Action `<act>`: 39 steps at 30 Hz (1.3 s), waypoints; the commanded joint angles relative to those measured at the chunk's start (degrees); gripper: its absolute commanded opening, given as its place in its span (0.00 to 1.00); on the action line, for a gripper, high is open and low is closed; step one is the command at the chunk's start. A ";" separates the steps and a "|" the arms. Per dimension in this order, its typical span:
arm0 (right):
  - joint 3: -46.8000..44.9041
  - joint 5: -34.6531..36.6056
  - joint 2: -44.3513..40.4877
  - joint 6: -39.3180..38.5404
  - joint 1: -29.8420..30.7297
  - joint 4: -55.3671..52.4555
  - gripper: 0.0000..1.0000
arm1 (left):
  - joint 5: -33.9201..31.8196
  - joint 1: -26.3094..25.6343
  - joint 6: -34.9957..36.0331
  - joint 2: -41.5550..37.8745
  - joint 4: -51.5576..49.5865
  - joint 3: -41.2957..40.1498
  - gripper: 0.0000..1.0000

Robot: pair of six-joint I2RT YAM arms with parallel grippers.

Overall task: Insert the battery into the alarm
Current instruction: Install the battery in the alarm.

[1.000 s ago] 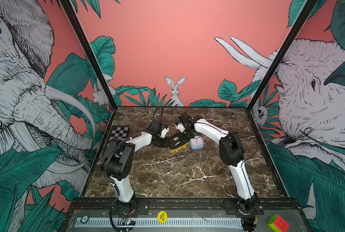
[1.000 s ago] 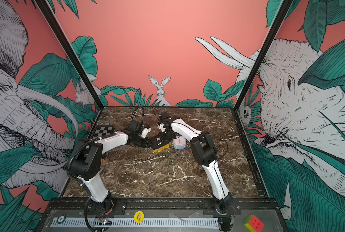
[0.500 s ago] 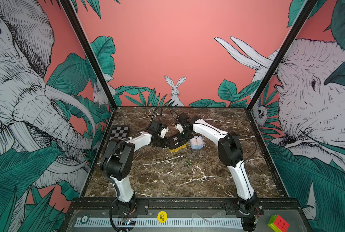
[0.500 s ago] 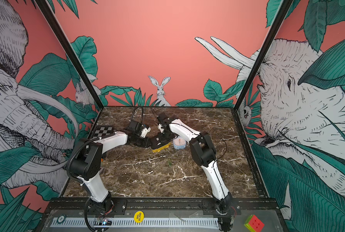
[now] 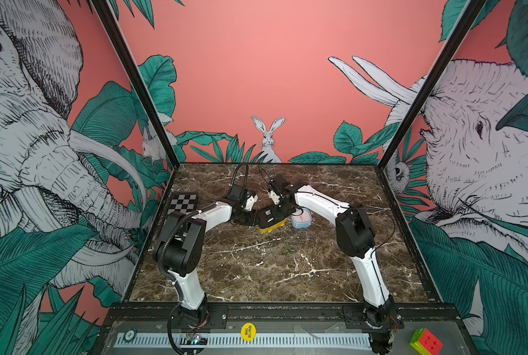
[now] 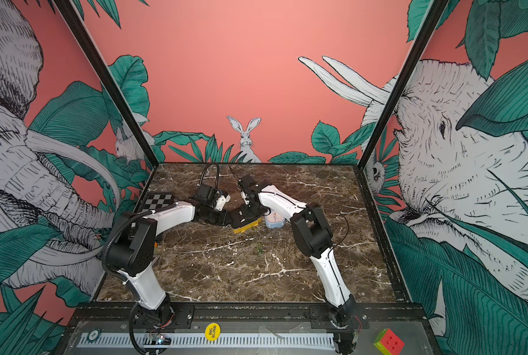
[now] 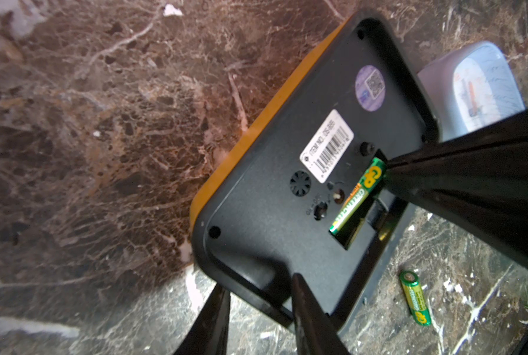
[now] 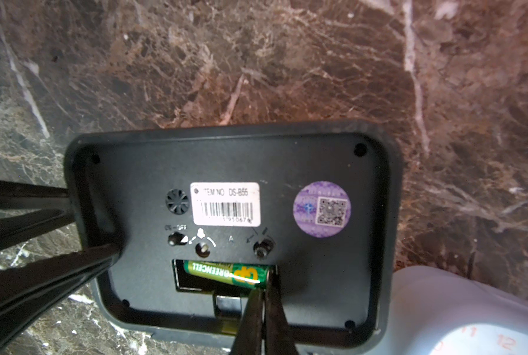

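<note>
We see the alarm [image 7: 272, 239], a rounded rectangular clock with a yellow-orange shell and a matte black plastic back. It lies face down on the brown, white-veined marble table [image 5: 287, 270], towards the far side, between the two arms in both top views.

On the alarm's back are a white barcode label [image 8: 225, 203], a round purple sticker [image 8: 321, 209], a small speaker grille, a switch and two knobs.

Along one long edge the rectangular battery compartment [image 8: 192, 281] stands open. In it lies the battery [image 8: 226, 273], a slim, glossy green cylinder with gold lettering. It sits at a slant across the slot rather than flat.

The right gripper [image 8: 264, 287] has its thin black fingers drawn almost together, grasping nothing. Their tips press against one end of the battery.

The left gripper [image 7: 259, 285] is clenched on one short end of the alarm, with one finger on the black back.

A second green battery [image 7: 414, 298] lies loose on the marble, near the alarm but apart from it.

A pale blue clock [image 7: 471, 89] with a white face rests just beside the alarm's other short end. We cannot tell whether the two touch.
</note>
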 commanded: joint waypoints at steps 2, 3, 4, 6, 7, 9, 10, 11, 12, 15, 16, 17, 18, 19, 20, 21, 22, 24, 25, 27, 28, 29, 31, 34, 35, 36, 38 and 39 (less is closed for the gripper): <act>-1.29 1.64 -2.21 0.14 0.39 3.61 0.16 | -4.10 -0.34 0.29 1.65 -0.86 -2.30 0.34; -1.38 1.91 -2.36 0.10 0.39 3.87 0.17 | -4.10 -0.34 0.29 1.65 -0.97 -2.35 0.34; -1.65 2.01 -2.59 0.22 0.38 4.27 0.19 | -4.10 -0.35 0.28 1.66 -0.99 -2.31 0.34; -1.58 2.27 -2.63 0.36 0.33 4.52 0.20 | -4.17 -0.33 0.29 1.65 -1.03 -2.34 0.34; -1.50 2.27 -2.49 0.44 0.25 4.68 0.20 | -4.15 -0.30 0.18 1.65 -1.03 -2.31 0.34; -1.18 2.50 -2.21 0.67 0.19 4.33 0.20 | -4.19 -0.35 0.18 1.64 -1.12 -2.30 0.34; -0.99 2.54 -1.97 0.70 0.20 4.15 0.20 | -4.19 -0.33 0.24 1.60 -1.17 -2.30 0.34; -0.97 2.59 -1.94 0.78 0.16 4.11 0.20 | -4.19 -0.34 0.29 1.57 -1.21 -2.32 0.34; -1.06 2.39 -1.79 0.81 0.11 4.29 0.20 | -4.19 -0.28 0.25 1.56 -1.21 -2.37 0.34; -0.41 1.48 -0.90 0.90 -0.09 3.27 0.13 | -4.19 -0.29 0.24 1.59 -1.30 -2.27 0.34; -0.23 0.97 -0.56 0.71 -0.06 2.83 0.09 | -4.19 -0.30 0.28 1.64 -1.32 -2.23 0.34; -0.23 0.26 -0.29 0.61 -0.08 2.51 0.07 | -4.27 -0.32 0.25 1.65 -1.38 -2.25 0.34; -0.24 -0.39 -0.10 0.49 -0.06 2.11 0.06 | -4.28 -0.30 0.29 1.70 -1.45 -2.21 0.34; -0.18 -1.13 0.14 0.24 -0.06 1.64 0.04 | -4.28 -0.31 0.29 1.74 -1.47 -2.21 0.34; -0.18 -1.69 0.24 -0.04 -0.06 1.20 0.02 | -4.22 -0.29 0.29 1.82 -1.47 -2.20 0.34; -0.27 -2.39 0.24 -0.20 -0.06 0.71 0.01 | -4.23 -0.34 0.25 1.83 -1.47 -2.11 0.34; -0.30 -3.05 0.34 -0.39 -0.11 0.14 0.00 | -4.26 -0.35 0.29 1.90 -1.47 -2.10 0.34; -0.74 -4.11 0.34 -0.76 -0.06 -0.82 0.00 | -4.15 -0.27 0.29 2.00 -1.47 -2.11 0.34; -1.12 -4.57 0.46 -0.95 -0.06 -1.24 0.00 | -4.19 -0.33 0.27 2.08 -1.47 -2.02 0.34; -1.79 -5.26 0.84 -1.12 -0.07 -2.06 0.00 | -4.17 -0.29 0.28 2.17 -1.40 -1.98 0.34; -1.84 -5.71 1.18 -1.22 -0.09 -2.53 0.00 | -4.10 -0.34 0.20 2.18 -1.34 -1.94 0.34; -1.81 -6.13 1.60 -1.18 -0.10 -2.73 0.00 | -4.10 -0.30 0.20 2.18 -1.32 -1.94 0.34; -1.34 -6.85 2.48 -0.79 -0.11 -3.22 0.00 | -4.10 -0.31 -0.06 2.18 -1.23 -1.97 0.34; -1.11 -7.28 3.63 0.18 -0.05 -4.42 0.00 | -4.10 -0.35 -0.04 2.25 -1.30 -1.94 0.34; -1.57 -7.17 3.68 0.40 0.01 -4.62 0.00 | -4.17 -0.33 0.03 2.18 -1.30 -1.94 0.34; -2.22 -7.17 3.50 0.72 -0.03 -4.32 0.00 | -4.19 -0.33 0.01 2.21 -1.30 -1.94 0.34; -3.77 -7.11 3.41 1.35 -0.03 -4.00 0.00 | -4.28 -0.34 0.00 2.18 -1.39 -1.90 0.34; -4.12 -7.21 3.52 1.39 0.02 -3.84 0.00 | -4.28 -0.34 0.03 2.22 -1.39 -1.86 0.34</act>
